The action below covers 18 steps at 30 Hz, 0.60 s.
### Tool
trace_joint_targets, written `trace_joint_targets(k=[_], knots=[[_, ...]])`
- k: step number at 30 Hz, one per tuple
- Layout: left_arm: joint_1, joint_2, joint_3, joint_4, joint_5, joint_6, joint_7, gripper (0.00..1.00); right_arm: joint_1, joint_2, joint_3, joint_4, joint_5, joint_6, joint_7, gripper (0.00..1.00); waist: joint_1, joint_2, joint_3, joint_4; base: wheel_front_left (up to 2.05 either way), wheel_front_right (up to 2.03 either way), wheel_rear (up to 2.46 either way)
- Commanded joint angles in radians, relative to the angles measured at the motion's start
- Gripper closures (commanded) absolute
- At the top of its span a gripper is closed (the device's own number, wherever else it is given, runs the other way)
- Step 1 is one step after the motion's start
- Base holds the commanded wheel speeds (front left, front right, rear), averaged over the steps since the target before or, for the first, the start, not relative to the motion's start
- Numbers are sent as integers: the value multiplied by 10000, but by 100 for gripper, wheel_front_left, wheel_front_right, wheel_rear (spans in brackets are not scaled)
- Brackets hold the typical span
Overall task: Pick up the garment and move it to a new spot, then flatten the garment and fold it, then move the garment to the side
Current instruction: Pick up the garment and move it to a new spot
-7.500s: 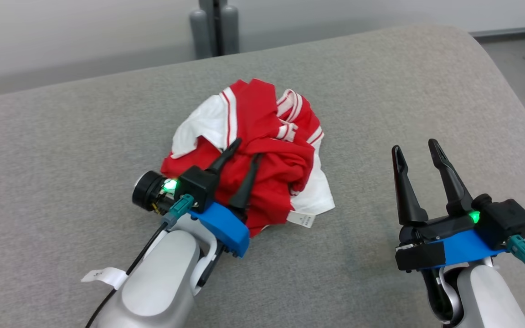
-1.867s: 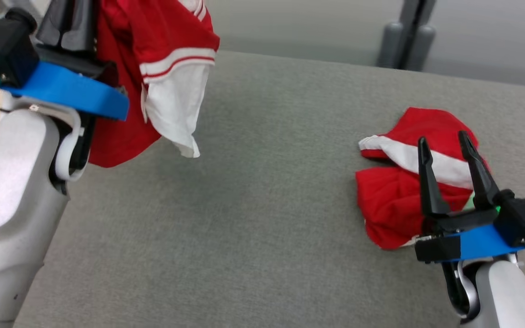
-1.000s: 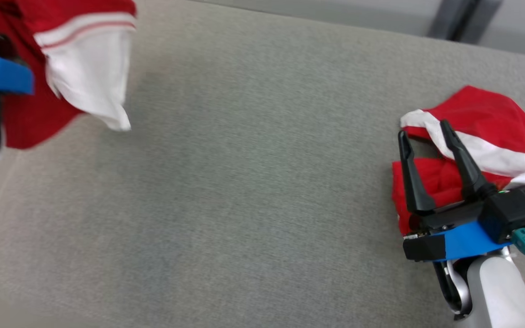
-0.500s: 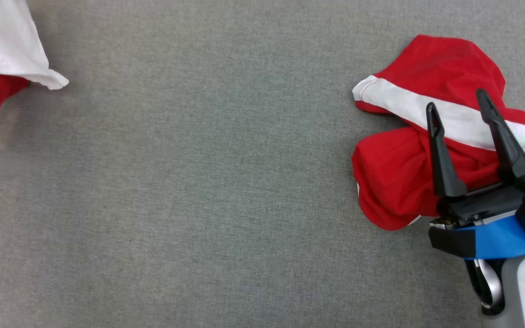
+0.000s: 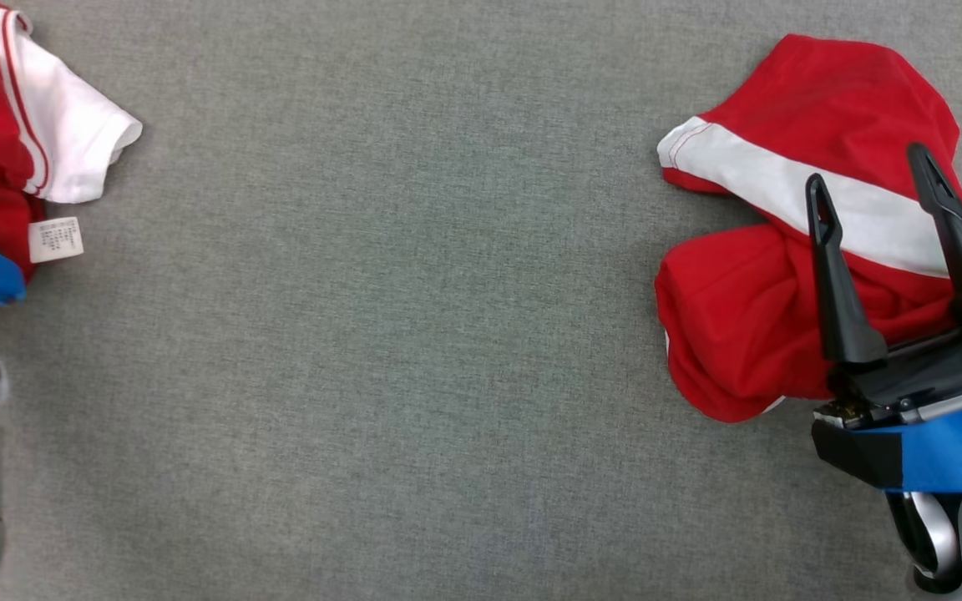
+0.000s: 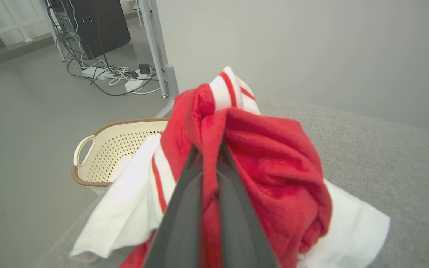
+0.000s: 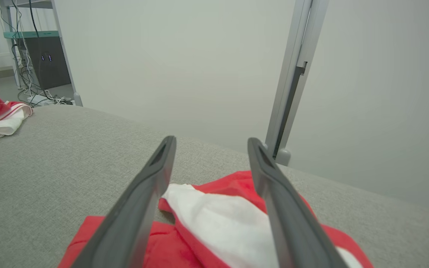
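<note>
We hold the garment (image 6: 274,167) pinched between the closed fingers of our left gripper (image 6: 209,149). Its red and white folds bunch around the fingertips and rest on the cushion (image 5: 406,334) under them. A basket (image 6: 99,149) sits past the cushion's edge, left of those fingers. Our right gripper (image 5: 865,165) stands open and empty, its fingers just above a second red cloth (image 5: 740,309).

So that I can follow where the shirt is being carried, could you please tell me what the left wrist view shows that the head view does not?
Left wrist view: a cream perforated basket beyond the surface's edge, floor cables, and the left tool pinched shut on the red-and-white garment. Head view: the open right tool by a second red-and-white garment, and the held garment's white label. Shared: the held garment and the grey fabric surface.
</note>
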<state>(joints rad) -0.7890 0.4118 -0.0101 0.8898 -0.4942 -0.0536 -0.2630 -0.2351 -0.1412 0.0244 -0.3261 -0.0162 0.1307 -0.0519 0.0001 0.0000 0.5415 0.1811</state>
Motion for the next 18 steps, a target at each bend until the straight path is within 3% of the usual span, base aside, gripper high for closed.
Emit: trace_joint_targets(k=[1, 3, 4, 5, 6, 18], knots=[[102, -70, 62, 127, 20, -39, -26, 100, 84, -64, 19, -70, -44, 1, 52, 0, -1, 0, -21, 19, 0, 0, 0], [139, -264, 217, 454, 84, -102, -27, 100, 63, -98, 65, -137, -48, 1, 119, 0, -1, 0, -72, 50, 0, 0, 0], [132, -313, 316, 570, 104, -121, -26, 62, 50, -106, 99, -176, -47, 1, 146, 0, -1, 0, -108, 62, 0, 0, 0], [129, -374, 405, 647, 160, -145, -27, 12, 33, -123, 111, -218, -39, 1, 164, 0, -1, 0, -140, 77, 0, 0, 0], [109, -418, 477, 700, 238, -158, -26, 0, 15, -123, 121, -225, -29, 1, 214, 0, -1, 0, -165, 89, 0, 0, 0], [-239, -389, 1265, -1378, 1865, -675, -26, 0, -17, 220, 286, 443, 229, 1, -197, 0, -1, 0, -1031, -103, 0, 0, 0]])
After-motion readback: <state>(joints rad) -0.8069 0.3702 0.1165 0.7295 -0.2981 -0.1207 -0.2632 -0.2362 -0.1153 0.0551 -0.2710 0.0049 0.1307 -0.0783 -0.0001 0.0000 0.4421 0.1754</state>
